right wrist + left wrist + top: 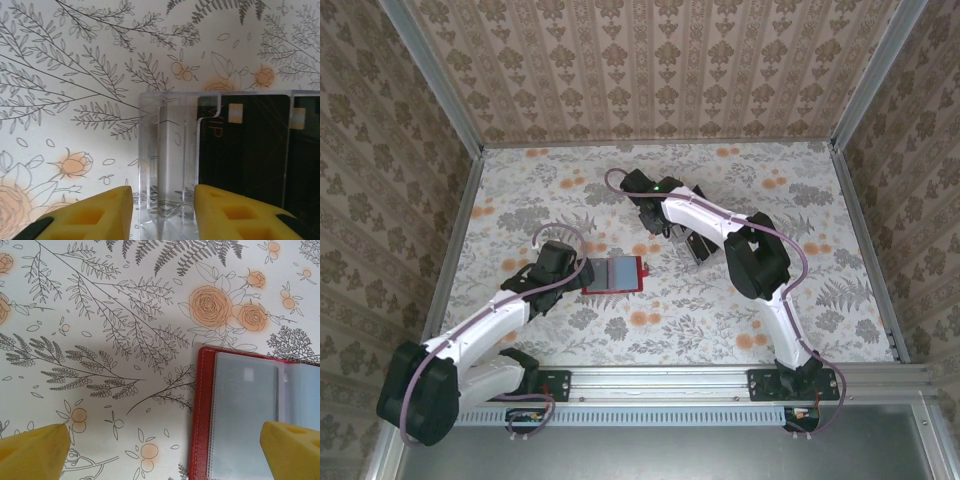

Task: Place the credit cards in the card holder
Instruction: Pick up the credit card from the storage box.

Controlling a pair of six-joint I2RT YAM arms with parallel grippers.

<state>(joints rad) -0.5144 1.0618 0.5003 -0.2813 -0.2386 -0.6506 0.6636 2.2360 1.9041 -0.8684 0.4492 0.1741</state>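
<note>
The worktop [520, 190] carries a smooth, matt printed covering in a floral pattern, the walls [660, 60] are papered in a matt damask print, and the rail [670, 381] along the near edge is ribbed, satin-finished metal. The card holder [201, 410] has a red leather-look cover with a stitched edge, and its inner sleeves [245, 410] are clear, slightly cloudy plastic film. The rack [167, 160] is glossy transparent acrylic, the credit cards [250, 145] in it are glossy black plastic, and the fingers [95, 215] of the right pincer [163, 200] are dull yellow plastic, faintly rough.
</note>
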